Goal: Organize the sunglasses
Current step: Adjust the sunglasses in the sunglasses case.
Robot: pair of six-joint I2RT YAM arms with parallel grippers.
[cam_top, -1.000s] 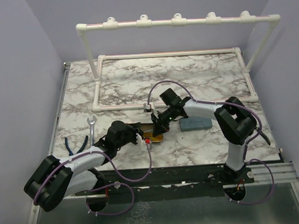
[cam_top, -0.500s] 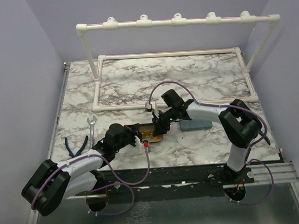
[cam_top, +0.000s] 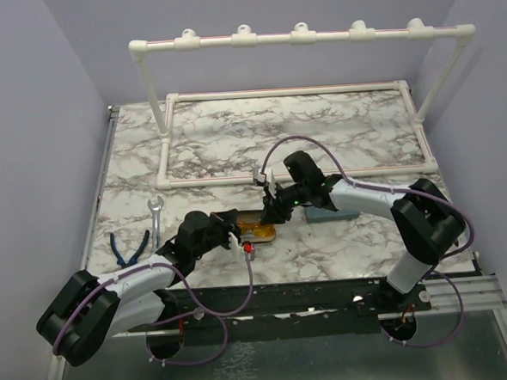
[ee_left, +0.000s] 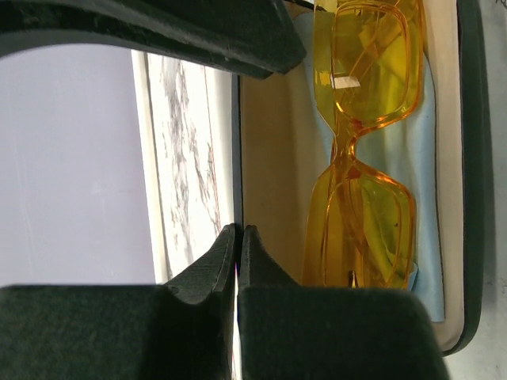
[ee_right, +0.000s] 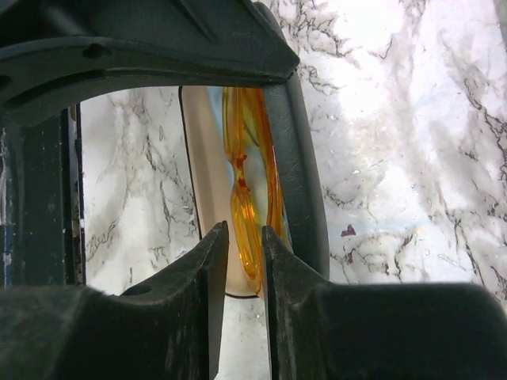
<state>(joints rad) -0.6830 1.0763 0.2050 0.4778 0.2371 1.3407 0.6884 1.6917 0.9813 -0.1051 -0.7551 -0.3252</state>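
Yellow sunglasses [ee_left: 366, 158] lay inside open black case [ee_left: 471, 158], centre of tabletop [cam_top: 319, 134], long axis left-right in top view. Your right end effector [ee_right: 245, 237], fingers slightly spread, hung just above them: nearer arm. Your left end effector [ee_left: 238, 247], pressed together, sat at case's left end.

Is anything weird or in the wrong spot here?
Yes. A wrench and blue-handled pliers lie near the table's left edge, tools that have nothing to do with glasses. The yellow sunglasses sit neatly inside their open case, and nothing looks spilled or broken.
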